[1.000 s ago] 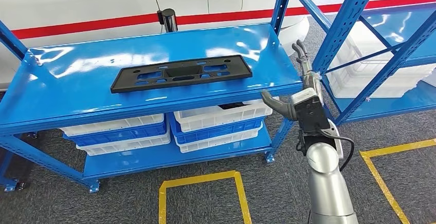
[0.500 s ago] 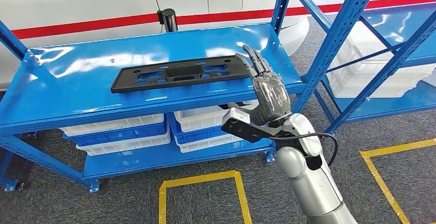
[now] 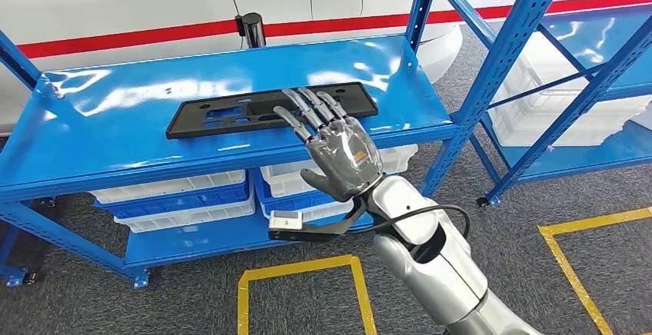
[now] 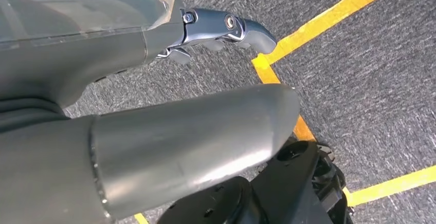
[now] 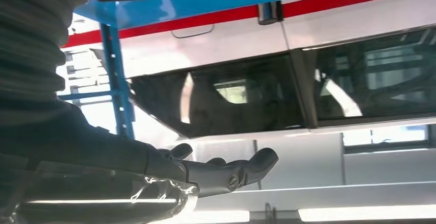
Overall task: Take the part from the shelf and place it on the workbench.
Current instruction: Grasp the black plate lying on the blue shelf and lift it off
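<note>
On the blue shelf (image 3: 115, 112), the right hand (image 3: 334, 147) hovers spread wide over the part (image 3: 231, 112); a clumsy grab could push it farther away.

You see a blue shelf (image 3: 115, 150); on its top level the flat black part (image 3: 231, 112) lies centred.

Part (image 3: 254, 112): long, flat black plastic panel with several rectangular cut-outs and a raised central section. Lies flat on the top level of the blue shelf (image 3: 115, 139), lengthwise along it, nearer the front edge, slightly skewed. Its right portion is partly covered in the head view. Workbench: cannot tell.
</note>
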Controlling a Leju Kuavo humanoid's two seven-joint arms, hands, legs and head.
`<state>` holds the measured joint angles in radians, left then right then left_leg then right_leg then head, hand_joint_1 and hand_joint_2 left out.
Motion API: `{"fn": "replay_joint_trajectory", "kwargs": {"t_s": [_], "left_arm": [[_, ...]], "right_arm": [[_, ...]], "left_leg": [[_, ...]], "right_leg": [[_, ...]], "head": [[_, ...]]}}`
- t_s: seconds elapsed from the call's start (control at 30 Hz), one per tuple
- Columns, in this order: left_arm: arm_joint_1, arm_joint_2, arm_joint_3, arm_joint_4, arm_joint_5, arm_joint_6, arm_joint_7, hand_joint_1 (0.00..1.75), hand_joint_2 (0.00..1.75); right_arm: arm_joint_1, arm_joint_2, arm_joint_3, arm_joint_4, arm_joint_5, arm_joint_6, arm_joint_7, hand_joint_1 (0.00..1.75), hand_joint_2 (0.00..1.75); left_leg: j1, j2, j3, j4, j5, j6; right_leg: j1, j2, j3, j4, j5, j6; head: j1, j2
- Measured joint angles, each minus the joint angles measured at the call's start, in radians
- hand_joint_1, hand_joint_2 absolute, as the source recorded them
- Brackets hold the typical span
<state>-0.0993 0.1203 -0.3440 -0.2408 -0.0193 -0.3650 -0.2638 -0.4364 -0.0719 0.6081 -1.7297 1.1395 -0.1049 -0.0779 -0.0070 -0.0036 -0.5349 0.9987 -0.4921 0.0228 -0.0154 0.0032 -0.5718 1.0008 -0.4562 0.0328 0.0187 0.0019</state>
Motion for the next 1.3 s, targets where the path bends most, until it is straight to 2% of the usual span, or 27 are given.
{"fn": "replay_joint_trajectory", "kwargs": {"t_s": [0.13, 0.43, 0.53, 0.6, 0.67, 0.73, 0.77, 0.8, 0.83, 0.9, 0.93, 0.97, 1.0, 1.07, 1.3], "left_arm": [[-0.002, -0.009, 0.012, -0.002, -0.021, 0.0, 0.02, 0.0, 0.0], [-0.019, -0.018, 0.014, -0.017, -0.054, 0.0, 0.051, 0.0, 0.0], [-0.028, -0.022, 0.014, -0.022, -0.062, 0.0, 0.064, 0.0, 0.0], [-0.034, -0.025, 0.016, -0.026, -0.064, 0.0, 0.069, 0.0, 0.0], [-0.036, -0.03, 0.02, -0.028, -0.065, 0.0, 0.071, 0.0, 0.0], [-0.036, -0.033, 0.027, -0.029, -0.067, 0.0, 0.071, 0.0, 0.0], [-0.036, -0.035, 0.032, -0.029, -0.068, 0.0, 0.072, 0.0, 0.0], [-0.036, -0.036, 0.036, -0.029, -0.07, 0.0, 0.071, 0.0, 0.0], [-0.035, -0.038, 0.04, -0.029, -0.072, 0.0, 0.07, 0.0, 0.0], [-0.033, -0.039, 0.045, -0.029, -0.075, 0.0, 0.065, 0.0, 0.0], [-0.033, -0.038, 0.048, -0.029, -0.075, 0.0, 0.063, 0.0, 0.0], [-0.033, -0.037, 0.052, -0.029, -0.077, 0.0, 0.061, 0.0, 0.0], [-0.032, -0.036, 0.055, -0.029, -0.078, 0.0, 0.058, 0.0, 0.0], [-0.03, -0.036, 0.059, -0.029, -0.08, 0.0, 0.055, 0.0, 0.0], [-0.03, -0.036, 0.06, -0.029, -0.08, 0.0, 0.055, 0.0, 0.0]], "right_arm": [[-0.037, -0.006, 0.03, 0.014, -0.051, 0.008, -0.032, 0.0, 1.75], [-0.045, -0.026, 0.048, 0.029, -0.069, -0.002, -0.06, 0.0, 1.75], [-0.046, -0.029, 0.051, 0.037, -0.071, -0.002, -0.066, 0.0, 1.75], [-0.049, -0.03, 0.053, 0.042, -0.077, 0.0, -0.069, 0.0, 1.75], [-0.055, -0.031, 0.054, 0.048, -0.091, 0.013, -0.068, 0.0, 1.75], [-0.06, -0.031, 0.058, 0.061, -0.107, 0.043, -0.059, 0.0, 1.75], [-0.061, -0.032, 0.061, 0.069, -0.112, 0.06, -0.053, 0.0, 1.75], [-0.062, -0.033, 0.064, 0.077, -0.117, 0.073, -0.047, 0.0, 1.75], [-0.064, -0.033, 0.067, 0.085, -0.119, 0.082, -0.043, 0.0, 1.75], [-0.073, -0.034, 0.073, 0.096, -0.122, 0.091, -0.039, 0.0, 1.75], [-0.078, -0.034, 0.075, 0.101, -0.122, 0.094, -0.038, 0.0, 1.75], [-0.082, -0.033, 0.078, 0.106, -0.122, 0.096, -0.038, 0.0, 1.75], [-0.085, -0.033, 0.08, 0.111, -0.123, 0.097, -0.037, 0.0, 1.75], [-0.086, -0.032, 0.082, 0.115, -0.123, 0.098, -0.037, 0.0, 1.75], [-0.086, -0.032, 0.082, 0.116, -0.124, 0.098, -0.037, 0.0, 1.75]], "left_leg": [[0.0, -0.001, 0.0, 0.0, 0.0, 0.0], [0.0, 0.0, 0.0, 0.0, 0.0, 0.001], [-0.003, 0.0, -0.002, 0.003, 0.001, 0.007], [0.006, 0.002, 0.002, -0.012, 0.011, 0.016], [0.014, 0.006, 0.008, -0.027, 0.02, 0.022], [0.014, 0.008, 0.007, -0.028, 0.022, 0.024], [0.015, 0.009, 0.007, -0.027, 0.021, 0.023], [0.016, 0.009, 0.007, -0.027, 0.02, 0.021], [0.018, 0.008, 0.008, -0.025, 0.018, 0.018], [0.024, 0.007, 0.008, -0.016, 0.009, 0.003], [0.025, 0.006, 0.005, -0.007, 0.002, -0.007], [0.024, 0.006, 0.001, 0.0, -0.003, -0.016], [0.022, 0.005, -0.002, 0.005, -0.006, -0.022], [0.022, 0.005, -0.005, 0.008, -0.008, -0.026], [0.023, 0.005, -0.005, 0.008, -0.008, -0.026]], "right_leg": [[0.0, 0.0, 0.0, 0.0, 0.0, 0.0], [0.0, 0.0, 0.0, 0.0, 0.0, 0.0], [-0.01, 0.0, 0.002, -0.007, 0.006, 0.008], [-0.011, 0.0, -0.004, -0.003, 0.004, 0.013], [-0.007, -0.001, -0.038, 0.063, -0.029, 0.007], [-0.008, -0.002, -0.104, 0.197, -0.078, 0.0], [-0.009, -0.002, -0.133, 0.252, -0.092, 0.001], [-0.011, -0.002, -0.148, 0.277, -0.093, 0.006], [-0.015, -0.002, -0.144, 0.261, -0.077, 0.014], [-0.023, -0.006, -0.09, 0.139, -0.024, 0.037], [-0.024, -0.004, -0.062, 0.081, -0.005, 0.041], [-0.025, -0.002, -0.044, 0.045, 0.004, 0.038], [-0.024, 0.001, -0.039, 0.034, 0.002, 0.031], [-0.024, 0.005, -0.041, 0.036, 0.002, 0.019], [-0.023, 0.005, -0.042, 0.036, 0.002, 0.017]], "head": [[0.0, 0.0], [0.0, 0.0], [0.0, 0.0], [0.0, 0.0], [0.002, 0.0], [0.003, 0.0], [0.003, 0.0], [0.003, 0.0], [0.003, 0.0], [0.004, 0.0], [0.004, 0.0], [0.004, 0.0], [0.003, 0.0], [0.0, 0.0], [-0.001, 0.0]]}}
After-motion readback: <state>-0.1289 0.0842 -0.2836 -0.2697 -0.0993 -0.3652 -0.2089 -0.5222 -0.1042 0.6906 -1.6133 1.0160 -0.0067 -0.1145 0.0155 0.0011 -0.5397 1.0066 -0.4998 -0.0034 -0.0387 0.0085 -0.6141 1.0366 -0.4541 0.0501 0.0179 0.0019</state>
